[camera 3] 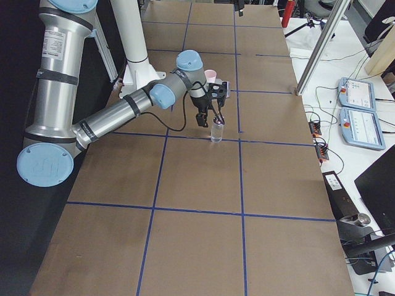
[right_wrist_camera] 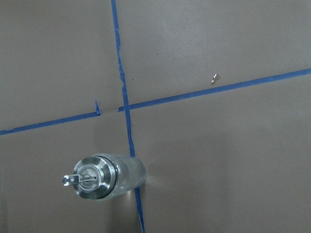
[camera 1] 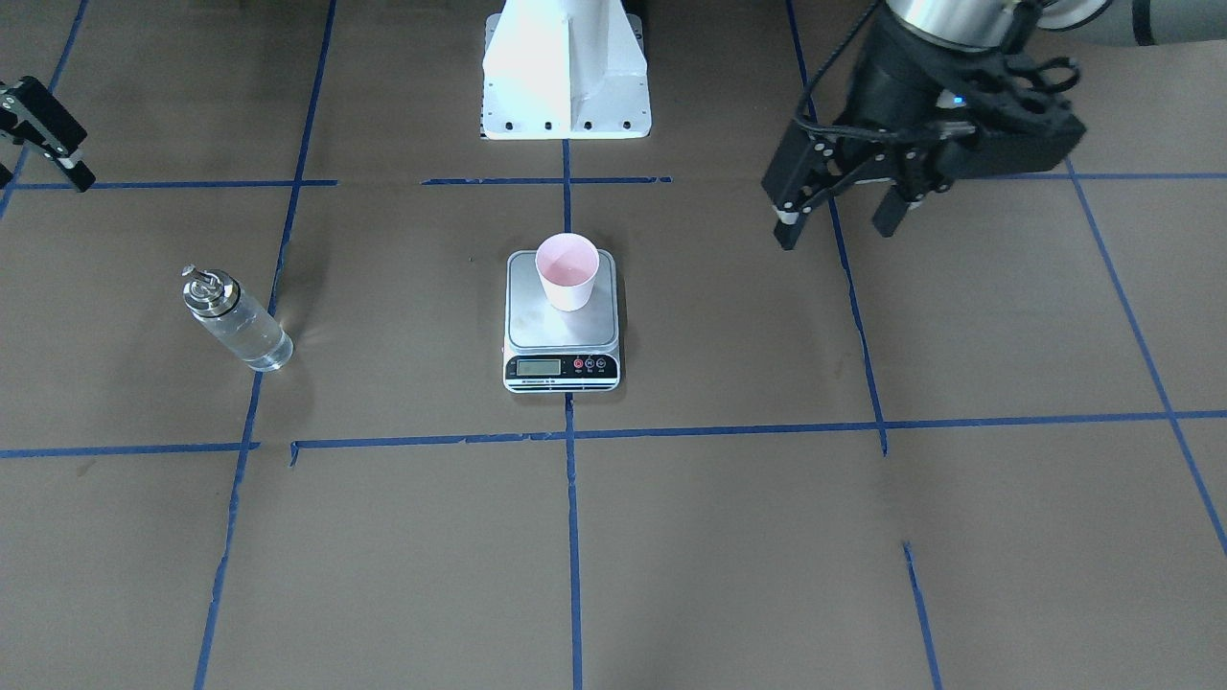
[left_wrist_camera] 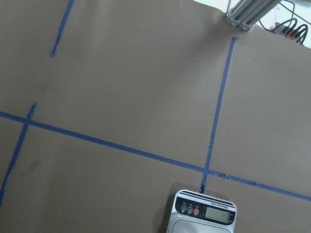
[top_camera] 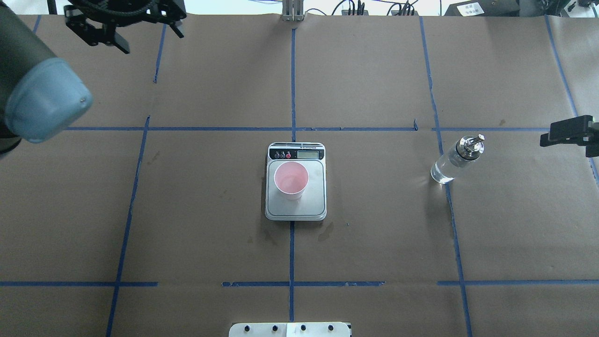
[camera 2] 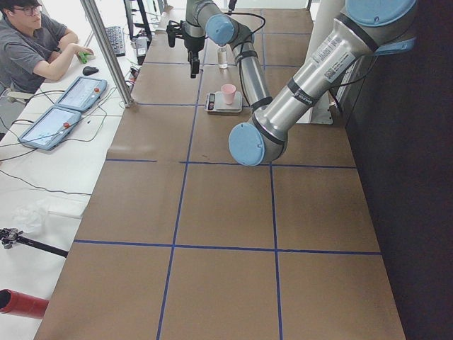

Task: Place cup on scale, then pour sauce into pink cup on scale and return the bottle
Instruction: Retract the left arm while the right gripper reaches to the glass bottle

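Beside right gripper (top_camera: pixel 557 135), bottle (top_camera: pixel 456 159) upright, ungrasped

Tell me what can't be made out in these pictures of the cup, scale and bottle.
Scale display reading: too small in every view.
Liquid in the cup: clear if present, not discernible in the front-facing or overhead view.
Jaws of the right arm: cut off by the frame edge in front-facing and overhead views, but the right view shows them open.
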